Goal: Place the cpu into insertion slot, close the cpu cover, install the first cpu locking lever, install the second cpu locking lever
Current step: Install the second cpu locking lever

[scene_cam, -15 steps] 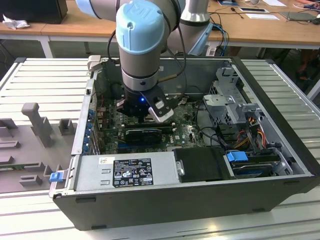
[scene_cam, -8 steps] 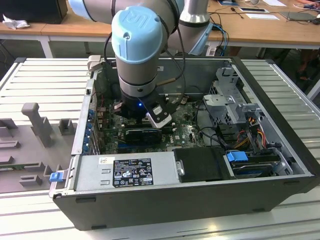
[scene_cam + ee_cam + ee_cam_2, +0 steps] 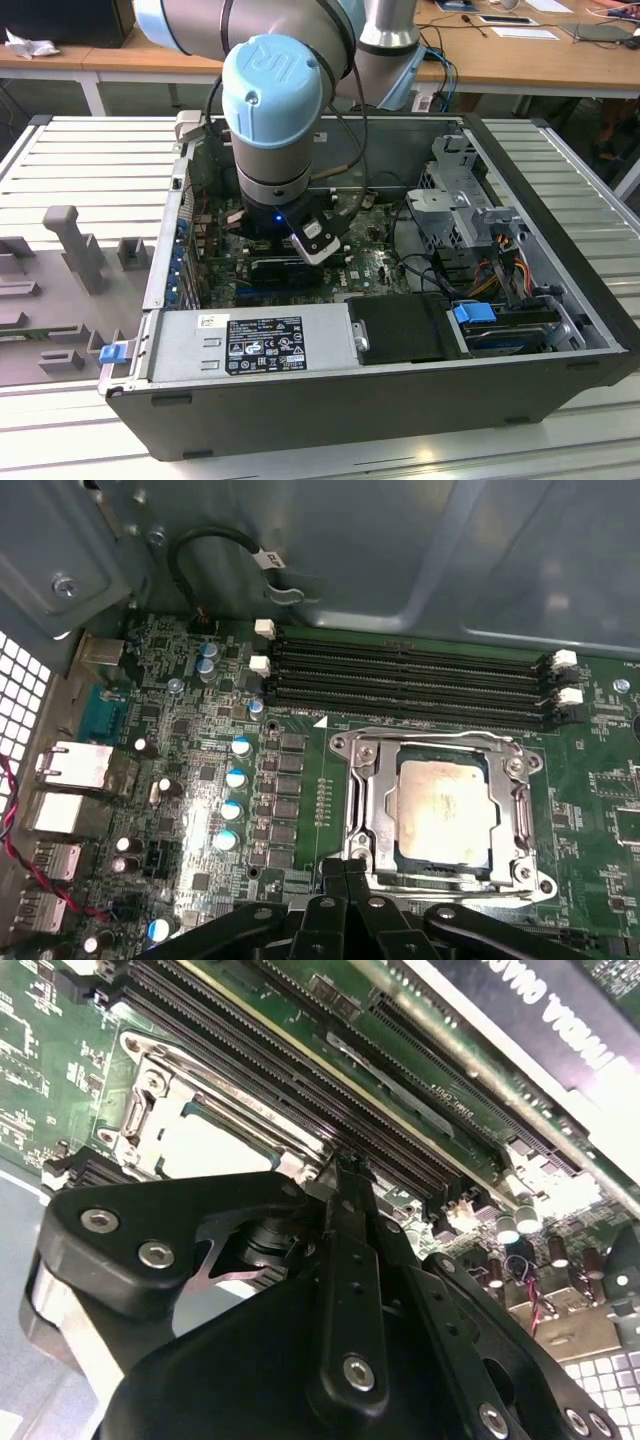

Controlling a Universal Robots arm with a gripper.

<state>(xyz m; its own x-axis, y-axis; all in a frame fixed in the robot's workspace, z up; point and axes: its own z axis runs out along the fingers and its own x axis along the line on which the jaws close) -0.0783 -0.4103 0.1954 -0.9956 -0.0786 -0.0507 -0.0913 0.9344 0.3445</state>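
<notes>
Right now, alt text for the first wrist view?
The cpu sits in the insertion slot with the silver cpu cover closed around it, and the black claw hangs just at the cover's near edge. Four long black memory slots run beyond it on the green motherboard.

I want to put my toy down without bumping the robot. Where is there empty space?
The ribbed grey table is bare on the exterior view's right of the computer case, and along its front edge. The exterior view's left holds grey holders. Inside the case it's crowded: arm, gripper, cables, and the cpu under its cover.

Silver cpu cover, pale cpu, green motherboard
</notes>
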